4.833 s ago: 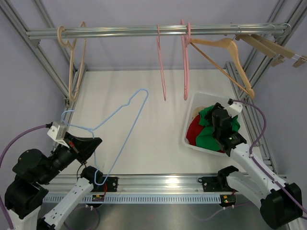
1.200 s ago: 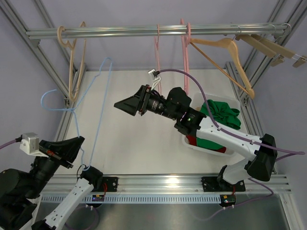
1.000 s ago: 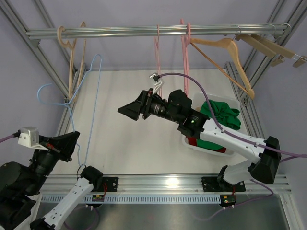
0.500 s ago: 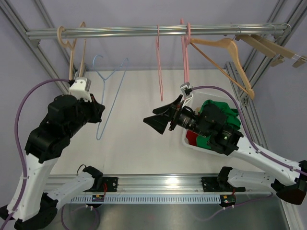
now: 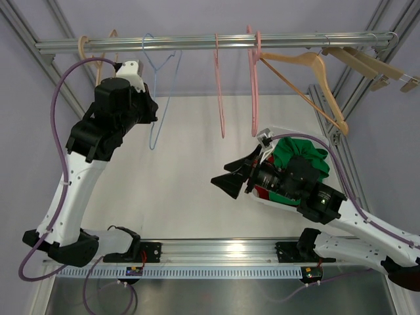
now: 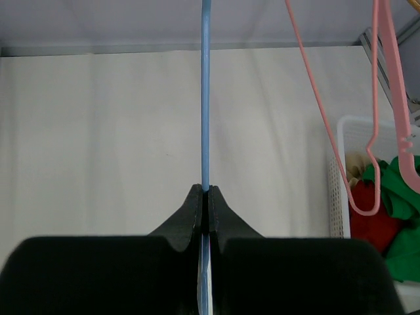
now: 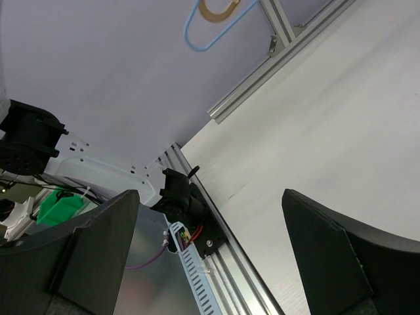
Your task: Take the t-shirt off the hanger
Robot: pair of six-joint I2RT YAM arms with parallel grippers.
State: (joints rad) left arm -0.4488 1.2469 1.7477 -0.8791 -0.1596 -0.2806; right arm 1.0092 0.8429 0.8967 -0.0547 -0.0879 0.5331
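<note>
I see the left gripper (image 6: pixel 205 191) pinching the bare blue hanger (image 6: pixel 205 98) wire. The right gripper (image 5: pixel 222 184) is spread wide, holding nothing. The green t-shirt (image 5: pixel 298 154) lies in the basket (image 6: pixel 335 177), just behind that gripper.

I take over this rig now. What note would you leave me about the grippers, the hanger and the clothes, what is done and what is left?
Left gripper: shut on the blue hanger, held up by the rail.
Right gripper: open, empty, beside the white basket.
Done: the hanger is bare; green and red clothes lie in the basket.
Left: hook the hanger on the rail, if it is not yet on; I cannot tell.
</note>
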